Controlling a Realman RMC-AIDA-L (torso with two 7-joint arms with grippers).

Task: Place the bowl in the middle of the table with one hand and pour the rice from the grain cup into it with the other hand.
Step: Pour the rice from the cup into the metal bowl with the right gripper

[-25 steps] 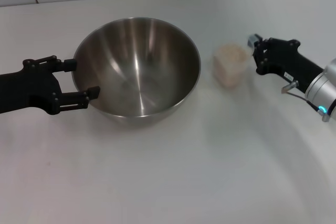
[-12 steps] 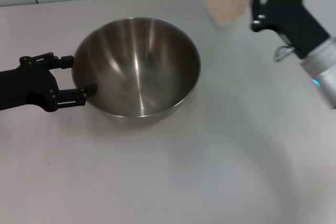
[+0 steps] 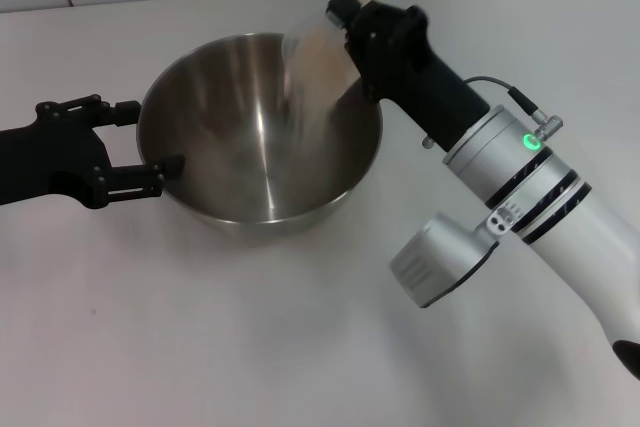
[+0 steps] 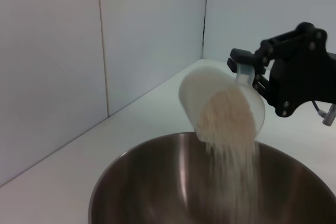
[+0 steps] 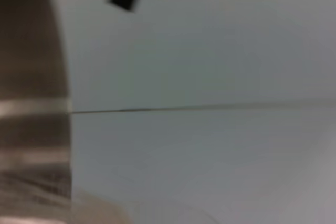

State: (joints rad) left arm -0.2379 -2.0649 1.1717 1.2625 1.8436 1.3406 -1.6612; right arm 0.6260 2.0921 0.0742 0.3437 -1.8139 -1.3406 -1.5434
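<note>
Two grippers working: right gripper (image 3: 345,32) pinching tipped grain cup (image 4: 223,106), rice (image 4: 231,150) streaming into bowl (image 3: 230,207); left gripper (image 3: 145,137), fingers spread, straddles bowl's left rim.

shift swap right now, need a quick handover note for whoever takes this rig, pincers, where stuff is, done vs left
Left pincer: open, straddling the rim of the bowl on the robot's left side.
Right pincer: shut on the grain cup, tipped over the bowl's far edge.
Bowl sits on the table, about mid-table.
Rice is streaming out of the cup into the bowl.
Done: bowl placed, cup picked up, pour started.
Left: finish emptying the cup; some rice shows in it.
</note>
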